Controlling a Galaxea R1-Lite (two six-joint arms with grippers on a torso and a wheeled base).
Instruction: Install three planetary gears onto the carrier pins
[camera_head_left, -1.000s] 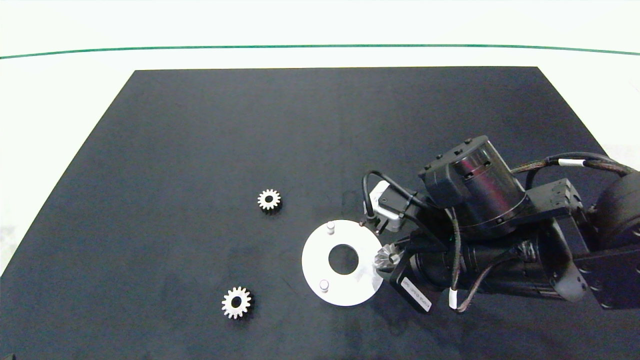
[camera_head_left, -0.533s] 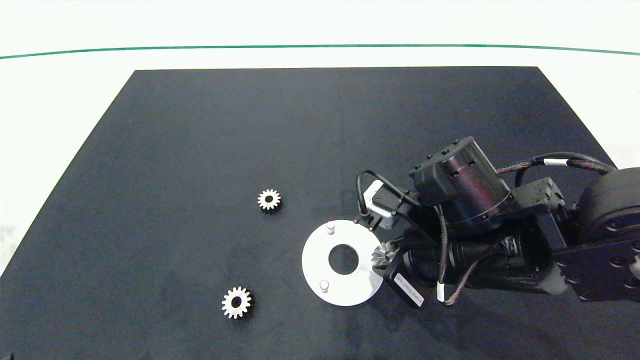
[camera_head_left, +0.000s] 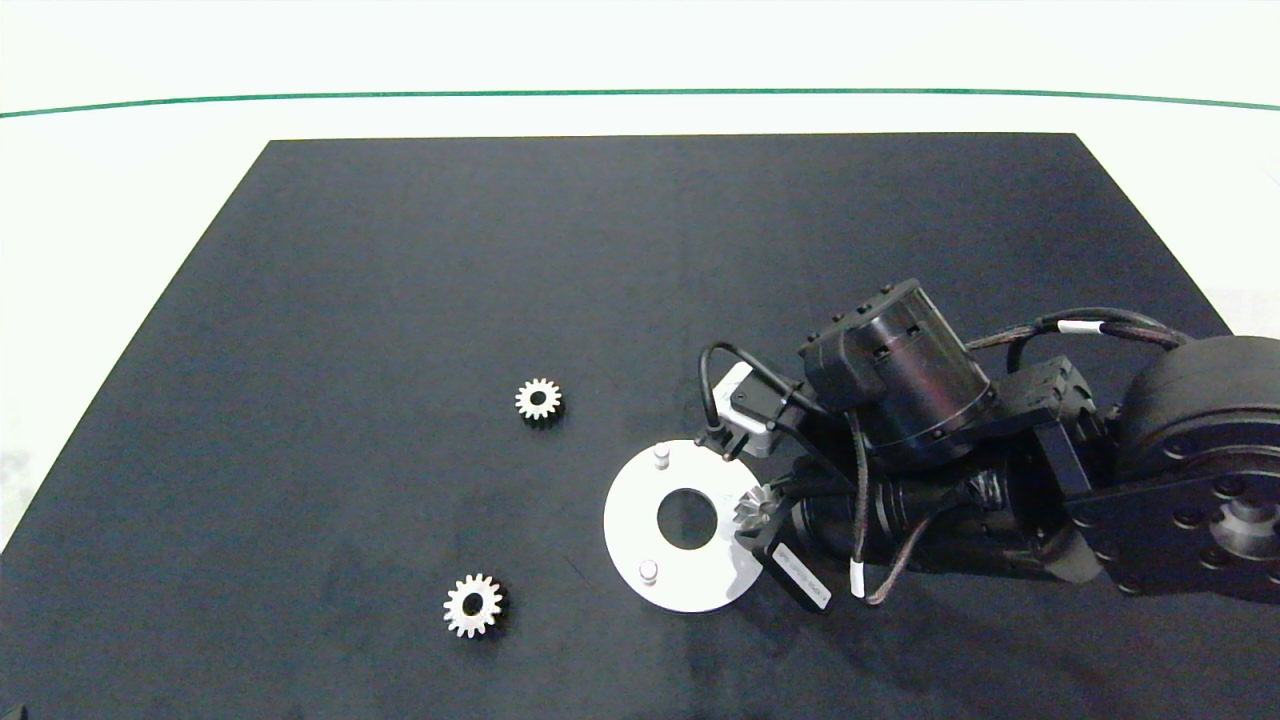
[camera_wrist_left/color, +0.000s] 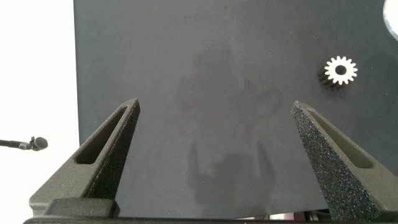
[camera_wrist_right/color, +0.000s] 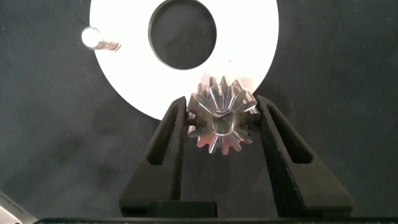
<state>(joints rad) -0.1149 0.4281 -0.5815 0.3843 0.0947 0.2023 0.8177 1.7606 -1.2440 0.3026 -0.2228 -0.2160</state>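
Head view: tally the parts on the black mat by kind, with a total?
Small silvery-white metal gears: 3 — two loose on the mat, one clamped in the right gripper over the disc's edge.
Flat white ring-shaped disc: 1.
Short whitish-grey pins visible on it: 2.
Total: 6.

I see a white table (camera_head_left: 120, 180), black mat (camera_head_left: 600, 260) on it, two loose gears (camera_head_left: 539, 401) (camera_head_left: 472, 604), white pinned disc (camera_head_left: 640, 520).
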